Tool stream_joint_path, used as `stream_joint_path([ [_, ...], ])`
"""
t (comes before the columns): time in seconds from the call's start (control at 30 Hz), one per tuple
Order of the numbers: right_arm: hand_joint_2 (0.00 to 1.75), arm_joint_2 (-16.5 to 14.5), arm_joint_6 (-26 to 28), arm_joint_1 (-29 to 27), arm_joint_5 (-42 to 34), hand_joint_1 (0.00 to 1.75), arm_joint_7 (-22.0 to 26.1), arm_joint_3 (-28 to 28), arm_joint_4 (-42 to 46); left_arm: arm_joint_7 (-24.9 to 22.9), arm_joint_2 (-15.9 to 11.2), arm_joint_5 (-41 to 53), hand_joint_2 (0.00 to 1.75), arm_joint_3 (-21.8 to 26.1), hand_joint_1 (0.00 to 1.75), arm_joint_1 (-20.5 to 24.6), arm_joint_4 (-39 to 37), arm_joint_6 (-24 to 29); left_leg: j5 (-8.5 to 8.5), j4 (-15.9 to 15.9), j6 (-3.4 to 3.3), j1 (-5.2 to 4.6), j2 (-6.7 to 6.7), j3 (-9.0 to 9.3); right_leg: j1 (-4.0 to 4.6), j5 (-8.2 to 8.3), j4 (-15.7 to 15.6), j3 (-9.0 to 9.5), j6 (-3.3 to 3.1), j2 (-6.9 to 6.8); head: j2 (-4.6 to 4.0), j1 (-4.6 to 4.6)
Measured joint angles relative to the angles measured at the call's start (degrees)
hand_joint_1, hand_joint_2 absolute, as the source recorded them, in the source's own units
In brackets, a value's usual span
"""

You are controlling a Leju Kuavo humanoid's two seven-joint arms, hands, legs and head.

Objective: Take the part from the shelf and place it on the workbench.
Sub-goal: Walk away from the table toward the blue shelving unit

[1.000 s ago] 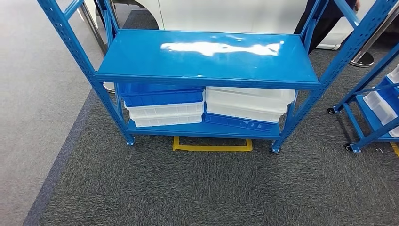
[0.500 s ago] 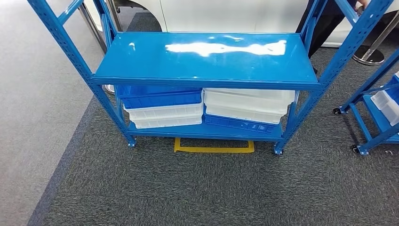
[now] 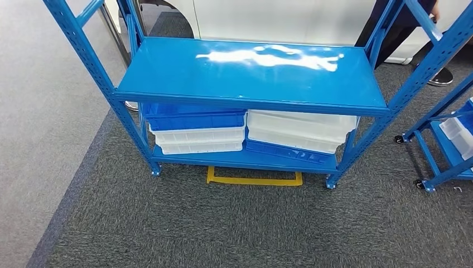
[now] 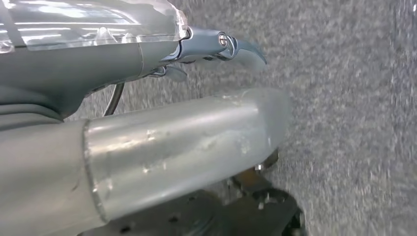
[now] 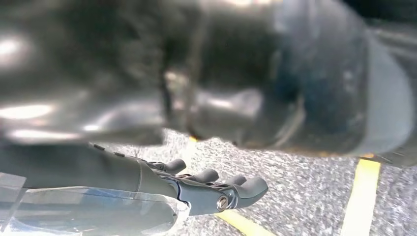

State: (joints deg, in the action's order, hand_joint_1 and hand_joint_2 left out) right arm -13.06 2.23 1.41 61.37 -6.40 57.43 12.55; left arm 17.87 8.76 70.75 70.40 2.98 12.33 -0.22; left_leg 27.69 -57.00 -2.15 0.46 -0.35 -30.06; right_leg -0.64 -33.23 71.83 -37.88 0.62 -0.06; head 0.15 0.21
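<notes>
Ahead of me and below the head camera stood the blue shelf [image 3: 251, 70], its upper deck bare and glossy, and I read that as the rack I was meant to draw from. On its lower deck sat two stacks of shallow bins: a blue bin [image 3: 192, 116] over white bins [image 3: 196, 139] on one side, white bins [image 3: 298, 129] over a blue bin [image 3: 284, 151] on the other, packed tight under the deck, presumably storage for parts. I could not make out any part itself; if it lay inside a bin, the bin walls and the deck above hid it, so I could say nothing of its look. A yellow floor marking [image 3: 254, 178] showed just under the rack's front edge, likely a parking outline for it. Both arms hung at my sides, which I judged fitting while I was only facing the rack. My left hand [image 4: 216, 46] pointed at the grey carpet [image 4: 354, 123] with nothing in it, fingers lying straight. My right hand [image 5: 216, 189] likewise held nothing, its fingers extended and slightly apart above the carpet. A second blue rack [image 3: 446, 139] stood off to the side, and a person [image 3: 399, 25] stood behind the shelf.
</notes>
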Motion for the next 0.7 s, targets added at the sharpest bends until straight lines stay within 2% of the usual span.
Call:
stream_joint_path([
  [0.03, 0.00, 0.03, 0.00, -0.01, 0.00, 0.00, -0.01, 0.02, 0.00, -0.02, 0.03, 0.00, 0.00, 0.01, 0.00, -0.04, 0.00, -0.01, 0.36, -0.05, 0.17, 0.01, -0.05, 0.44, -0.05, 2.64, -3.87, 1.48, -0.13, 0.00, 0.00, 0.01],
  [0.07, 0.00, 0.05, 0.00, -0.03, 0.00, 0.00, -0.01, 0.05, -0.01, -0.03, 0.08, 0.00, 0.00, 0.01, 0.00, -0.04, 0.00, -0.01, 0.77, -0.17, 0.44, -0.10, -0.09, 0.75, -0.04, 4.47, -7.55, 2.99, -0.33, 0.02, 0.00, 0.01],
  [0.1, 0.00, 0.06, 0.00, -0.02, 0.00, 0.00, -0.02, 0.09, -0.01, -0.03, 0.13, 0.00, 0.00, 0.01, 0.00, 0.00, 0.01, -0.01, 1.12, -0.30, 0.74, -0.19, -0.15, 0.89, 0.01, 5.48, -10.19, 4.11, -0.57, 0.05, 0.00, -0.01],
  [0.13, 0.00, 0.06, 0.00, -0.02, 0.00, 0.00, -0.02, 0.12, -0.02, -0.03, 0.16, 0.00, 0.00, 0.01, 0.00, 0.04, 0.01, -0.01, 1.40, -0.40, 1.07, -0.29, -0.17, 0.90, 0.10, 5.64, -11.53, 4.66, -0.83, 0.10, 0.00, -0.02],
  [0.27, 0.00, 0.01, 0.00, -0.11, 0.00, 0.00, -0.04, 0.18, -0.02, -0.03, 0.16, 0.02, 0.00, 0.01, 0.00, 0.22, 0.02, 0.01, 2.59, -1.46, 2.24, -0.16, -0.07, 0.90, 0.07, 5.03, -12.30, 5.30, -2.05, 0.17, 0.00, -0.03],
  [0.3, 0.00, -0.02, 0.00, -0.12, 0.00, 0.00, -0.04, 0.19, -0.02, -0.03, 0.16, 0.01, 0.00, 0.01, 0.00, 0.25, 0.02, 0.01, 3.65, -3.38, 2.55, -0.08, -0.02, 0.10, -0.07, 4.95, -12.52, 5.59, -2.39, 0.09, 0.00, -0.02],
  [0.33, 0.00, -0.05, 0.00, -0.12, 0.00, 0.00, -0.04, 0.19, -0.02, -0.03, 0.15, -0.01, 0.00, 0.01, 0.00, 0.24, 0.02, 0.00, 5.19, -6.63, 2.82, 0.03, 0.03, -1.51, -0.14, 4.80, -12.64, 5.86, -2.65, 0.00, 0.00, -0.03],
  [0.4, 0.00, -0.08, 0.00, -0.10, 0.00, 0.00, -0.07, 0.21, -0.02, -0.07, 0.16, -0.04, 0.00, 0.01, 0.00, 0.19, 0.02, -0.02, 8.08, -14.42, 3.20, 0.15, 0.04, -5.99, -0.11, 4.35, -12.67, 6.29, -2.92, -0.12, 0.00, -0.03],
  [0.43, 0.00, -0.08, -0.01, -0.13, 0.00, 0.00, -0.08, 0.23, -0.02, -0.11, 0.18, -0.06, 0.00, 0.01, 0.00, 0.11, 0.02, -0.03, 8.32, -16.88, 3.28, 0.19, 0.04, -7.70, -0.09, 4.07, -12.67, 6.59, -2.94, -0.12, 0.00, -0.04],
  [0.47, 0.00, -0.08, -0.02, -0.17, 0.00, 0.00, -0.10, 0.25, -0.02, -0.15, 0.19, -0.07, 0.00, 0.01, 0.00, 0.03, 0.02, -0.03, 7.25, -17.12, 3.26, 0.19, 0.04, -8.38, -0.09, 3.77, -12.66, 6.99, -2.91, -0.08, 0.00, -0.04],
  [0.5, 0.00, -0.08, -0.04, -0.20, 0.00, 0.00, -0.11, 0.27, -0.02, -0.17, 0.20, -0.07, 0.00, 0.02, 0.00, -0.03, 0.02, -0.04, 5.04, -15.05, 3.13, 0.19, 0.05, -7.95, -0.08, 3.42, -12.66, 7.52, -2.82, -0.02, 0.00, -0.04],
  [0.57, 0.00, -0.13, -0.09, -0.21, 0.00, 0.00, -0.11, 0.28, -0.03, -0.19, 0.17, -0.08, 0.00, 0.03, 0.00, -0.07, 0.02, -0.04, 0.08, -7.56, 2.48, 0.02, 0.09, -5.26, -0.03, 2.67, -12.68, 8.49, -2.52, 0.05, 0.00, -0.03],
  [0.6, 0.00, -0.15, -0.10, -0.17, 0.00, 0.00, -0.11, 0.30, -0.04, -0.19, 0.15, -0.08, 0.00, 0.04, 0.00, -0.04, 0.02, -0.03, -1.24, -4.38, 2.11, -0.16, 0.12, -4.06, 0.02, 2.35, -12.65, 8.74, -2.27, 0.07, 0.00, -0.03],
  [0.63, 0.00, -0.19, -0.11, -0.15, 0.00, 0.00, -0.11, 0.32, -0.05, -0.19, 0.13, -0.09, 0.00, 0.04, 0.00, -0.01, 0.02, -0.03, -1.67, -2.59, 1.81, -0.34, 0.14, -3.40, 0.05, 2.14, -12.68, 8.80, -1.99, 0.06, 0.00, -0.03],
  [0.7, 0.00, -0.23, -0.14, -0.09, 0.00, 0.00, -0.14, 0.34, -0.07, -0.20, 0.11, -0.09, 0.00, 0.05, 0.00, -0.05, 0.02, -0.02, -1.24, -1.58, 1.35, -0.60, 0.11, -3.05, 0.03, 1.97, -12.97, 8.88, -1.35, 0.04, 0.00, -0.04],
])
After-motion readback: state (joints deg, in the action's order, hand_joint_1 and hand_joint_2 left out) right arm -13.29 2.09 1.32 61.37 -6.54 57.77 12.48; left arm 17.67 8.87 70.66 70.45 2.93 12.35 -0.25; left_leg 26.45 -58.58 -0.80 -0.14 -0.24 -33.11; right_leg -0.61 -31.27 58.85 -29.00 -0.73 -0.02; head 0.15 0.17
